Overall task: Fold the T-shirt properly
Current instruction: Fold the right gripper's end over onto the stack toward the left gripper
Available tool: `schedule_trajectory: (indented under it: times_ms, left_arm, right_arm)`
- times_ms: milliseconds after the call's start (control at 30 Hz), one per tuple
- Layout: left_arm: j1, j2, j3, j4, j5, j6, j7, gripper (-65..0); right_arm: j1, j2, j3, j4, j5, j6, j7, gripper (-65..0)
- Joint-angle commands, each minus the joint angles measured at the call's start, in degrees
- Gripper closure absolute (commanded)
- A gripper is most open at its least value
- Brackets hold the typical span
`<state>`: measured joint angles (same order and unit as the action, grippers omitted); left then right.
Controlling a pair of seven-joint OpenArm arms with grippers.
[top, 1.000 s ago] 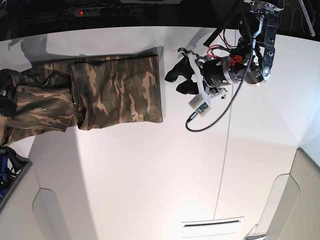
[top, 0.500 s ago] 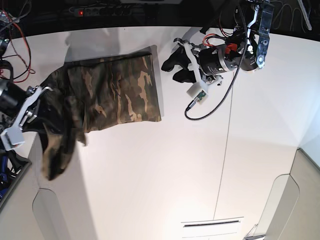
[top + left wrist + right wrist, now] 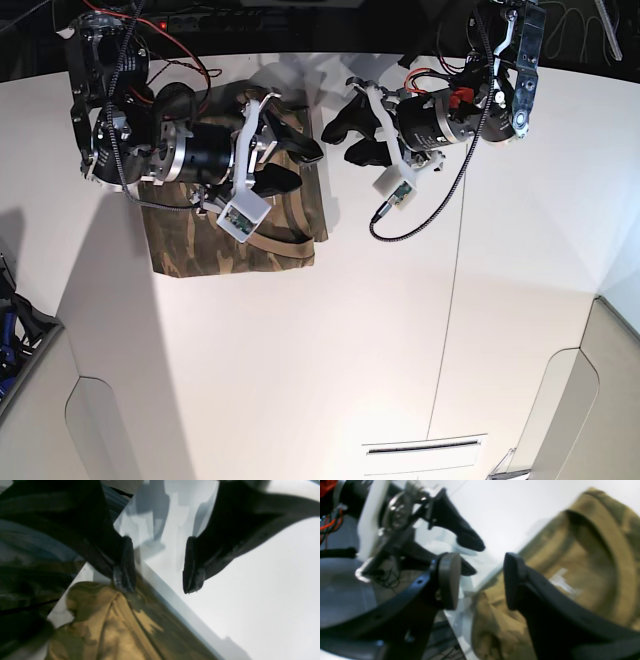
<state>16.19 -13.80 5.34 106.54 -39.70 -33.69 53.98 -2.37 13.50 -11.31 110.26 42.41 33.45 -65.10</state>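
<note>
Folded T-shirt (image 3: 235, 240) lying near the desk's (image 3: 330, 350) far edge.
My right claw (image 3: 290, 165) is hovering over it, spread, empty — my left claw (image 3: 352, 140) spread too.

Both arms alike: black cylindrical wrist bodies w/ silver rings, white brackets, small white camera boxes, red/black wiring at 12 o'clock, a black looped cable under the left gripper (image 3: 358, 140), and black curved fingers w/ ribbed pads on it and the right gripper (image 3: 288, 165).
</note>
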Motion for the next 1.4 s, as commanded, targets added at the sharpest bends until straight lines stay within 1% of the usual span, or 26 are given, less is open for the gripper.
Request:
schedule_trajectory:
  times_ms: [0,167,200,233,267,300,333,367,400,433,500,567,667,733,767,867,967,1000,1067,1167,1267,1367]
  left_arm:
    - [-0.5,-0.2,-1.0,0.9,-1.1,-0.4,-1.0,-31.3]
    - [-0.4,-0.2,-5.9,0.9,-2.0,-0.4,-1.0,-30.8]
    - [-0.5,-0.2,-6.7,1.0,-2.8,-0.6,-1.0,-27.6]
    - [-0.4,-0.2,-7.2,1.3,-3.8,-1.7,-1.0,-22.3]
    - [-0.4,-0.2,-7.4,1.6,-5.2,-3.1,-1.0,-15.5]
    - [-0.4,-0.2,-7.4,1.9,-6.7,-4.2,-0.7,-8.8]
    - [-0.4,-0.2,-7.1,2.3,-8.7,-5.4,-0.3,-3.4]
    - [-0.4,-0.2,-6.6,2.8,-10.4,-6.3,0.2,-0.4]
    - [-0.4,-0.2,-5.8,3.3,-11.0,-6.3,0.3,0.0]
    - [-0.4,-0.2,-4.6,4.0,-10.9,-6.3,0.3,0.0]
    - [-0.4,-0.1,-1.3,5.1,-10.5,-6.3,0.1,0.0]
    - [-0.5,0.3,2.8,5.9,-9.1,-6.3,-0.5,0.0]
    - [-0.5,2.7,9.2,5.9,-5.0,-6.3,-2.4,0.0]
    - [-0.6,4.7,13.0,5.9,-1.4,-4.1,-3.7,0.0]
    - [-0.7,5.8,14.6,5.9,0.3,-3.5,-3.8,0.0]
    - [-0.9,8.6,17.4,5.8,3.5,-3.3,-3.9,0.0]
    - [-1.0,10.8,17.8,4.3,4.9,-3.3,-4.6,0.0]
    - [-1.0,11.2,17.8,3.3,5.4,-3.3,-5.2,0.0]
    - [-1.3,11.3,17.8,0.8,6.6,-2.7,-6.7,0.0]
    - [-1.9,11.3,17.8,-3.4,7.7,-1.9,-6.6,0.0]
    - [-2.3,11.2,17.0,-6.4,9.5,-1.4,-6.6,0.0]
    - [-2.6,11.1,14.5,-7.2,10.5,-1.4,-6.2,0.0]
  right_arm:
    - [0.6,0.1,-0.1,1.3,1.1,0.2,2.2,-28.0]
    - [1.6,-0.3,0.6,2.7,1.1,0.2,3.2,-28.0]
    - [1.8,-0.3,1.3,2.7,0.6,0.2,3.8,-28.0]
    - [2.1,-0.3,2.4,2.7,-0.3,0.1,4.6,-27.8]
    - [2.2,-0.3,3.7,2.7,-1.3,0.1,5.8,-26.7]
    - [2.4,-0.3,5.3,2.7,-2.3,-0.1,7.1,-23.8]
    - [2.5,-0.3,7.0,2.7,-3.4,-0.3,8.6,-18.8]
    - [2.8,-0.4,8.9,2.7,-4.5,-0.6,10.0,-12.2]
    - [3.1,-0.3,10.8,2.6,-5.9,-0.7,11.3,-4.5]
    - [3.5,-0.3,12.7,2.6,-7.4,-0.7,12.5,0.0]
    - [4.3,-0.3,16.5,2.4,-10.2,-0.7,14.4,0.0]
    - [5.2,-0.3,20.2,1.7,-11.7,-0.7,16.2,0.0]
    - [7.1,-0.3,24.4,-1.0,-11.8,-0.7,16.9,0.0]
    - [8.8,-0.3,25.4,-4.4,-11.8,-0.7,17.0,0.0]
    - [9.8,-0.3,25.5,-6.6,-11.8,-0.7,17.2,0.0]
    - [12.7,-0.3,25.2,-14.2,-9.9,-0.7,18.3,0.0]
    - [16.0,-0.3,23.7,-22.8,-7.6,-0.5,18.8,0.0]
    - [17.0,-0.3,22.8,-25.6,-7.4,0.1,18.8,0.0]
    - [18.7,-0.3,20.4,-30.7,-7.3,0.4,18.8,0.0]
    - [20.0,-0.3,15.9,-36.8,-7.5,0.4,18.8,0.0]
    - [20.0,-0.3,12.0,-40.0,-8.0,0.4,18.8,0.0]
    - [19.9,-0.3,10.3,-40.7,-10.2,0.4,18.8,0.0]
